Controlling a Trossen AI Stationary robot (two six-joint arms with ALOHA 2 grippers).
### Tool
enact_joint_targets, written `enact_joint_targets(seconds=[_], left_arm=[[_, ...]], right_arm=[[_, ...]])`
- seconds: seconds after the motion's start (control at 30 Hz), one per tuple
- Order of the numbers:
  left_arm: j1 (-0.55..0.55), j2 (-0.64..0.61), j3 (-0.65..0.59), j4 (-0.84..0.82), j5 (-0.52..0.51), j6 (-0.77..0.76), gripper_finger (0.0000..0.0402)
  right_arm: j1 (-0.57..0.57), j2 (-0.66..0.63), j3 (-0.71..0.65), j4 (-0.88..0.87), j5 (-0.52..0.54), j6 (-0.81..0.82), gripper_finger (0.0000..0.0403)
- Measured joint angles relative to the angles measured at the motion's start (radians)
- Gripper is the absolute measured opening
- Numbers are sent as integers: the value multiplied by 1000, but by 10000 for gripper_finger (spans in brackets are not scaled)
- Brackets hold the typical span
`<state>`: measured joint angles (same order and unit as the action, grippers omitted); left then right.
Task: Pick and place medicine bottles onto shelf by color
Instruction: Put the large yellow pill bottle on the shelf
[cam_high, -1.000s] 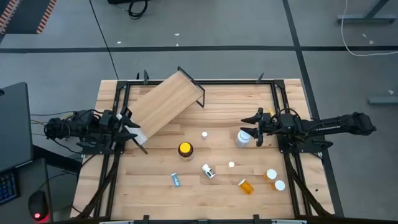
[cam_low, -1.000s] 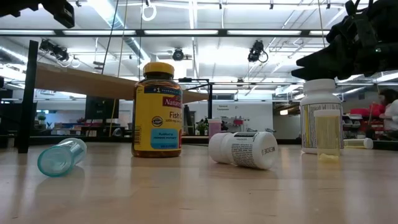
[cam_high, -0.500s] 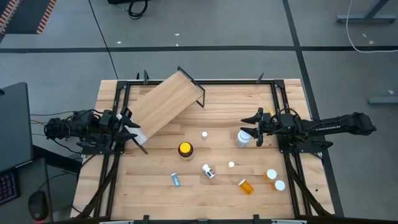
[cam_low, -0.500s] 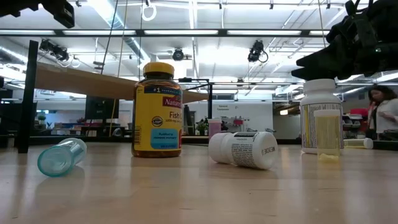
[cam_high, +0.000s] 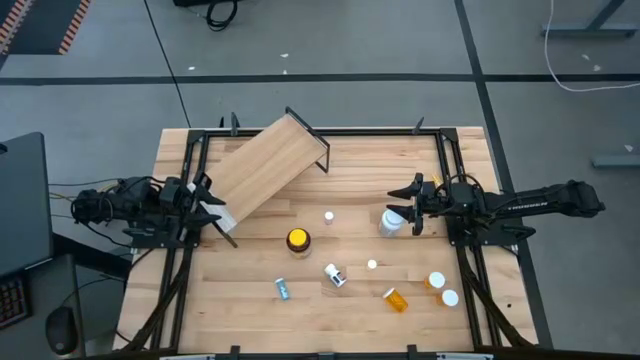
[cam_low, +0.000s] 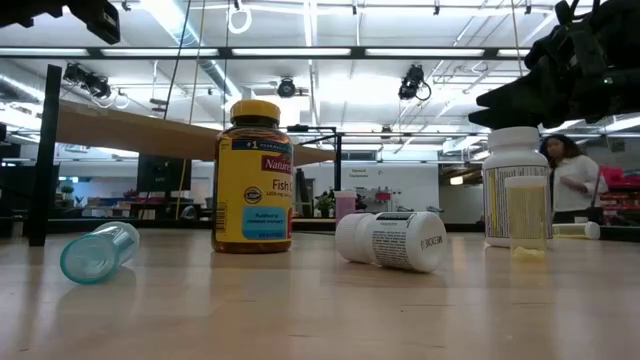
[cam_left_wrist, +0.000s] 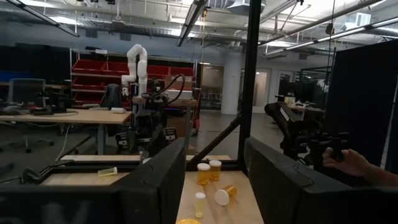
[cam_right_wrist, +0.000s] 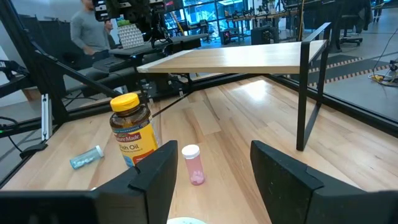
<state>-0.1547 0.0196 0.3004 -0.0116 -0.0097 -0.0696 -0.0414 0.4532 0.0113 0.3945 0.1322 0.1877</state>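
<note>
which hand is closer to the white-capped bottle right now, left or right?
Right. The right hand hovers directly beside the white-capped bottle, just over its cap. The left hand sits across the table by the shelf's near corner.

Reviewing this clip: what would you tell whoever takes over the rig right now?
Left gripper: open, empty, at the table's left edge beside the shelf.
Right gripper: open, over the upright white-capped bottle, not gripping it.
Shelf: angled at back left, no bottles on it.
Amber jar, teal vial, lying white bottle and orange vials: on the tabletop.
Done: nothing placed. Left: every bottle.
</note>
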Motion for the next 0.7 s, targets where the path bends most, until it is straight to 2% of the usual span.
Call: enact_joint_targets(seconds=[0.2,0.37,0.7], left_arm=[[0,0,0,2,0,-28,172],[0,0,1,29,-5,7,172],[0,5,0,49,-4,-36,172]], right_arm=[[0,0,0,0,10,-85,210],[0,0,0,0,5,-78,210],[0,0,0,9,5,-78,210]])
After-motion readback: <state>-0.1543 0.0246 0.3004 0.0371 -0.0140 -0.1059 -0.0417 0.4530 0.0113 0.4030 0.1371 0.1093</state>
